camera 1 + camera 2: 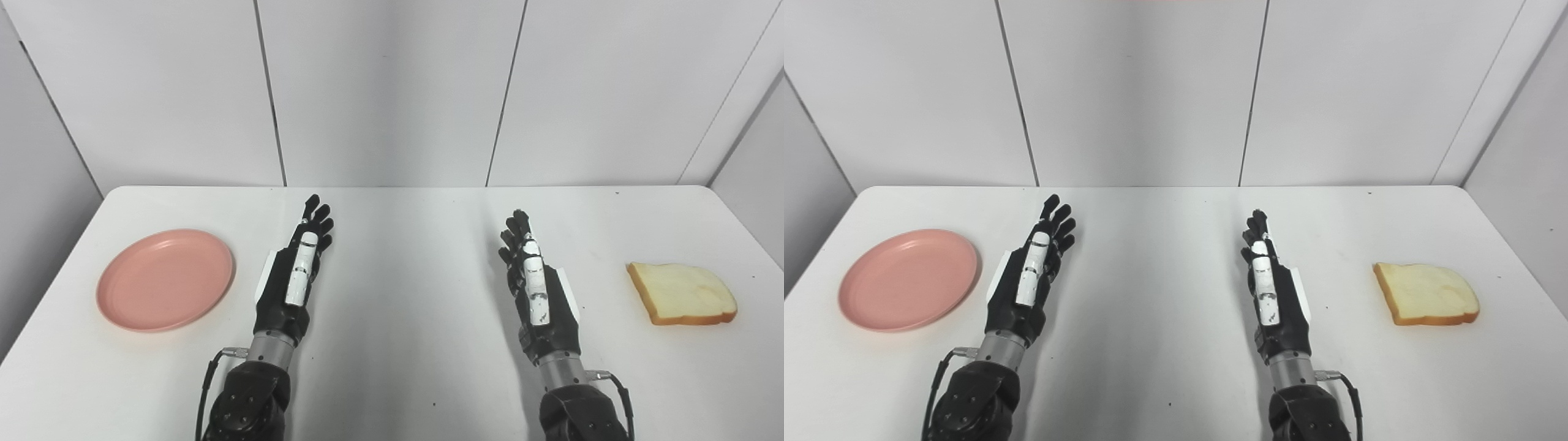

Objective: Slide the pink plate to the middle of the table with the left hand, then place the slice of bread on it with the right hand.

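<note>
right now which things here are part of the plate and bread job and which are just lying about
Part of the job:
pink plate, far left on the table
slice of bread, far right
left hand, fingers open, holding nothing
right hand, open, holding nothing

Just lying about:
nothing else on the white table

pink plate point(165, 280): smooth, plastic-looking, soft satin sheen
slice of bread point(682, 293): pale porous crumb, matt, with a darker golden crust
table point(404, 318): smooth white top, faintly glossy
left hand point(297, 269): black casing, white glossy thumb cover, bare metal wrist
right hand point(534, 282): same black and white shells, scuffed
wall panels point(386, 92): flat, white, matt
</note>
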`<state>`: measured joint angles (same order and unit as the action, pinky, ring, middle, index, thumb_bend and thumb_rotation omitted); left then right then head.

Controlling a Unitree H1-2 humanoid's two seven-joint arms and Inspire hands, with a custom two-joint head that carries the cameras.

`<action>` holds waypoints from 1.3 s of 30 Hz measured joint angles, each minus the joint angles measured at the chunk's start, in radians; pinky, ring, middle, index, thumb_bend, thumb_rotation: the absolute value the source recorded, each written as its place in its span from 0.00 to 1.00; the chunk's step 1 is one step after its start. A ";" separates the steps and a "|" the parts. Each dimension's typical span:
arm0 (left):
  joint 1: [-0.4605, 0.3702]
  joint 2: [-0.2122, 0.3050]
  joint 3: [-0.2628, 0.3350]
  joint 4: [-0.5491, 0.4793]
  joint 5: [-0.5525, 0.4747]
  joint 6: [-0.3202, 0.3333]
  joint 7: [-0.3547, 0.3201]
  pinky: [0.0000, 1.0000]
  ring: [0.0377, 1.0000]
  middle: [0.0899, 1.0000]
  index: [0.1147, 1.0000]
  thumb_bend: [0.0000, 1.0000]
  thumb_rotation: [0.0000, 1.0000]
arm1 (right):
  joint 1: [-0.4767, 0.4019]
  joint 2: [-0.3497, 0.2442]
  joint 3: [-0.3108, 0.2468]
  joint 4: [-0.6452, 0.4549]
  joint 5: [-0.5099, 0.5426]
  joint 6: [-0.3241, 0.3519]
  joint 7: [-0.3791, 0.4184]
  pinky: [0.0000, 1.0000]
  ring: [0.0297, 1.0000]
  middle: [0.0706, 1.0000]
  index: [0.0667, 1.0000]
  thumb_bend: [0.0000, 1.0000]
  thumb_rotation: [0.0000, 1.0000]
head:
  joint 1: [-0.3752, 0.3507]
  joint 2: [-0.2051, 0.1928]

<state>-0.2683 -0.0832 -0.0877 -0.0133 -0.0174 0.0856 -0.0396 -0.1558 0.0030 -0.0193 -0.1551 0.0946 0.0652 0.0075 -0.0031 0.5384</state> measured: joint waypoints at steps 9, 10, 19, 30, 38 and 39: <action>0.000 0.001 -0.001 0.000 0.002 0.000 0.000 0.98 0.97 0.97 0.97 0.43 1.00 | 0.000 0.000 0.000 0.000 0.002 0.000 0.000 1.00 1.00 1.00 1.00 0.34 1.00 | 0.000 -0.002; 0.000 0.002 -0.001 0.000 0.002 0.000 0.000 0.97 0.97 0.97 0.96 0.43 1.00 | 0.000 0.000 0.000 0.000 0.001 0.000 0.000 1.00 1.00 1.00 1.00 0.34 1.00 | 0.000 -0.002; 0.000 0.002 -0.001 0.000 0.002 0.000 0.000 0.97 0.96 0.97 0.96 0.43 1.00 | 0.000 0.000 0.000 0.003 0.004 -0.001 0.001 1.00 1.00 1.00 1.00 0.35 1.00 | 0.002 -0.005; 0.000 -0.025 -0.020 0.038 0.062 -0.006 0.028 0.92 0.94 0.95 0.94 0.42 1.00 | 0.000 -0.027 -0.024 0.003 0.028 -0.002 0.014 1.00 1.00 1.00 1.00 0.32 1.00 | 0.185 -0.044; -0.014 -0.083 -0.048 0.120 0.108 -0.043 0.069 0.92 0.92 0.93 0.91 0.42 1.00 | 0.001 -0.071 -0.049 0.029 0.064 -0.038 0.043 1.00 1.00 1.00 1.00 0.32 1.00 | 0.281 -0.075; -0.017 -0.084 -0.047 0.124 0.108 -0.044 0.070 0.92 0.93 0.93 0.91 0.42 1.00 | 0.001 -0.073 -0.051 0.029 0.065 -0.038 0.045 1.00 1.00 1.00 1.00 0.32 1.00 | 0.294 -0.080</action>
<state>-0.2858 -0.1674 -0.1349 0.1107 0.0910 0.0420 0.0307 -0.1551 -0.0702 -0.0698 -0.1262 0.1594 0.0269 0.0525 0.2913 0.4587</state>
